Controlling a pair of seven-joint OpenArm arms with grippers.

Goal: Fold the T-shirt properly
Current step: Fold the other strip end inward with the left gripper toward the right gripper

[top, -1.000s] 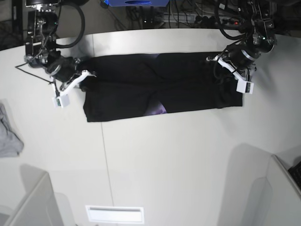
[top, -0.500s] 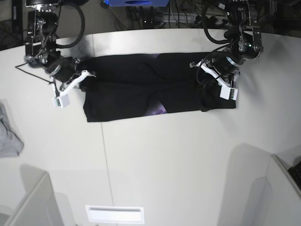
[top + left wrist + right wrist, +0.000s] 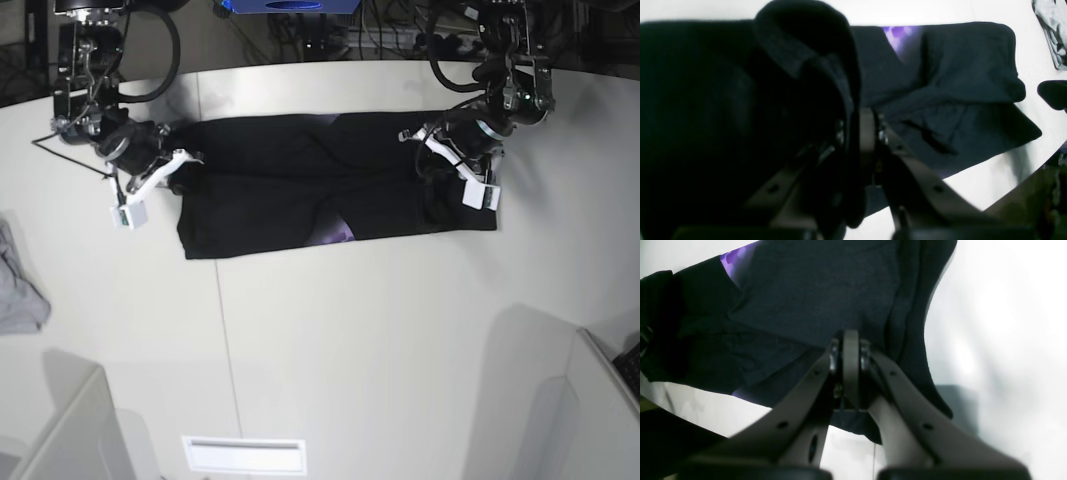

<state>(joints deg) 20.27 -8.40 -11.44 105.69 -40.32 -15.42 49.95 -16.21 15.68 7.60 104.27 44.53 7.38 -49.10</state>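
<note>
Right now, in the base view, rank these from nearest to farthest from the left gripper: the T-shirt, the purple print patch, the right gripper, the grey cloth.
1. T-shirt: pinched in the left gripper at that view's right end.
2. Purple print patch: mid-shirt, at the front edge.
3. Right gripper: at the shirt's opposite end.
4. Grey cloth: at the far left table edge.

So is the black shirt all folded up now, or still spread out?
Partly folded. The T-shirt lies as a long band on the table, with one end lifted in the left gripper.
</note>
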